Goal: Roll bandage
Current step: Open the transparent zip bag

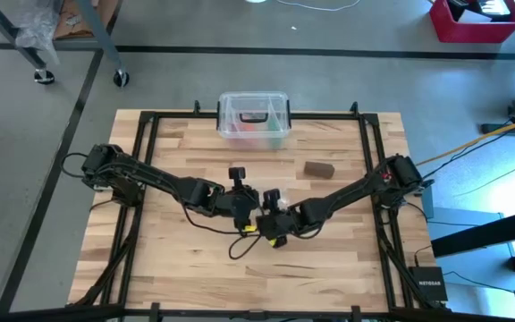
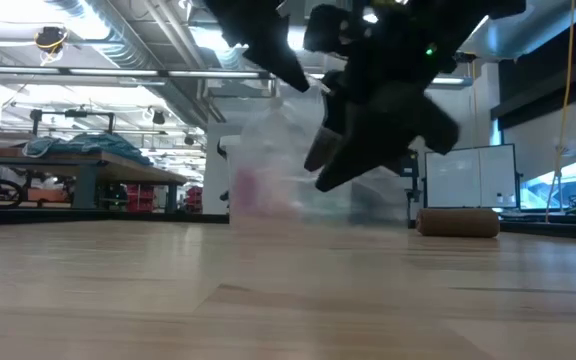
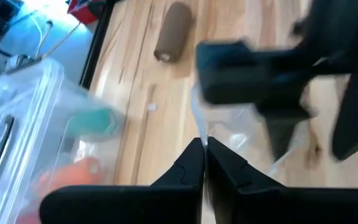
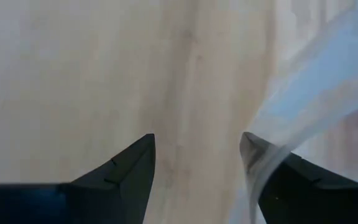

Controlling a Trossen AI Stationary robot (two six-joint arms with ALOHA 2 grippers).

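Note:
The bandage (image 1: 318,169) is a small brown roll lying on its side on the wooden table, right of centre and apart from both arms; it also shows in the low view (image 2: 458,222) and the left wrist view (image 3: 173,31). At the table's middle my left gripper (image 3: 202,149) is shut on a clear plastic bag (image 3: 232,134), which hangs as a hazy film in the low view (image 2: 268,170). My right gripper (image 4: 197,146) stands open just beside it, pointing slantwise down at the table, with bare wood between its fingers. My left gripper pinches an edge of the clear bag's film (image 3: 199,127) between its two shut fingertips. The fingers slant down from the table's left side. The bag hangs slack from them, above the table. My right gripper has the bag's film (image 4: 263,155) lying across one finger (image 4: 303,180); whether it truly touches, I cannot tell.
A clear plastic box (image 1: 254,119) with a black handle stands at the table's far edge, with orange and green things inside. A black frame (image 1: 146,179) runs round the tabletop. Bare wood lies toward the near edge.

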